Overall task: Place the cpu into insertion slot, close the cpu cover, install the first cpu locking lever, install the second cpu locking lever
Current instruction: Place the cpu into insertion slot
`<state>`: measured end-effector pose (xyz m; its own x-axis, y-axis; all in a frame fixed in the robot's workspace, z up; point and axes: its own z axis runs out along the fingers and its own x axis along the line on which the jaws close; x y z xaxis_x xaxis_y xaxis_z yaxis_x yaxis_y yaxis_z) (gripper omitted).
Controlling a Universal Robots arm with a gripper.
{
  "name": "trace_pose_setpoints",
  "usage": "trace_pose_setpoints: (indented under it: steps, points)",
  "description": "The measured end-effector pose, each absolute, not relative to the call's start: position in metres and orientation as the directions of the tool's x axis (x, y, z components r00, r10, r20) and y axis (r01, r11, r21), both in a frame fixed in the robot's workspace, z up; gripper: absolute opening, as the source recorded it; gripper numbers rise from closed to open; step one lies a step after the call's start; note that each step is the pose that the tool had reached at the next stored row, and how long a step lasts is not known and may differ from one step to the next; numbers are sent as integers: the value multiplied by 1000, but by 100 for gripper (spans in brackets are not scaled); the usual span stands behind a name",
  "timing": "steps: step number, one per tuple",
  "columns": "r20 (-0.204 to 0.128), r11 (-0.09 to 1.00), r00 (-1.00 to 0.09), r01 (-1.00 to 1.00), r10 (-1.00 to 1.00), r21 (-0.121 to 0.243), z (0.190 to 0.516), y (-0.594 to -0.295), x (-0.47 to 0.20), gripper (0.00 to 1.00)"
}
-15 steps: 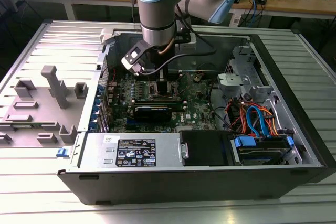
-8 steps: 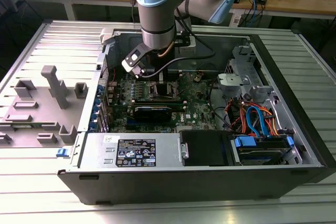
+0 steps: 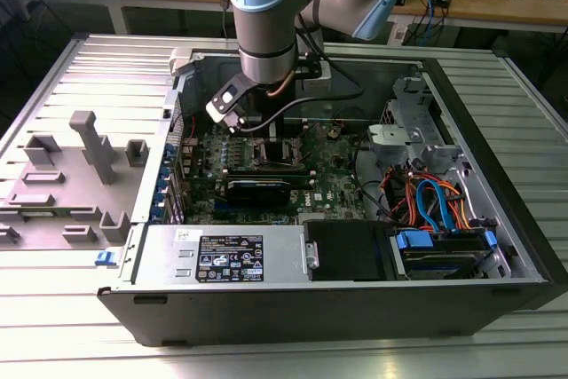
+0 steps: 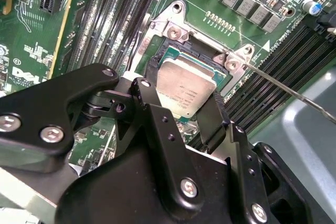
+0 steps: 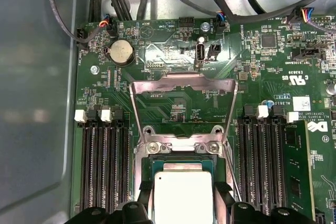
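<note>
cpu (image 4: 185,83), small flat square chip with silvery-grey metal top, looks light, stiff, fragile. Black gripper (image 5: 184,188) is clamped on its opposite edges, which seems the right hold.

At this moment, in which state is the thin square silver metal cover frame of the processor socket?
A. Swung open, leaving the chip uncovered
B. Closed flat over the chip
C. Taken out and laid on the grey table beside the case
A: in the first wrist view the thin square silver metal cover frame is swung open, away from the flat square silvery-grey chip, which is uncovered and held between the black jaws.
</note>
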<state>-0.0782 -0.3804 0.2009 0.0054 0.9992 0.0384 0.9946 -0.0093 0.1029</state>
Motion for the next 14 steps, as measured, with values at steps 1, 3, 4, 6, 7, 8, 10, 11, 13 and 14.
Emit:
trace_pose_setpoints:
  steps: [1,3,4,6,7,8,10,11,13,14]
  points:
    - [38,-10,6,995,999,103,200,-380,-78,54]
    - [38,-10,6,995,999,103,199,-380,-78,54]
    - [38,-10,6,995,999,103,199,-380,-78,54]
    - [38,-10,6,995,999,103,198,-380,-78,54]
    - [38,-10,6,995,999,103,198,-380,-78,54]
    - [38,-10,6,995,999,103,198,-380,-78,54]
    - [38,-10,6,995,999,103,198,-380,-78,54]
    - [38,-10,6,995,999,103,198,-380,-78,54]
    - [38,-10,6,995,999,103,198,-380,-78,54]
    - [38,-10,6,995,999,103,198,-380,-78,54]
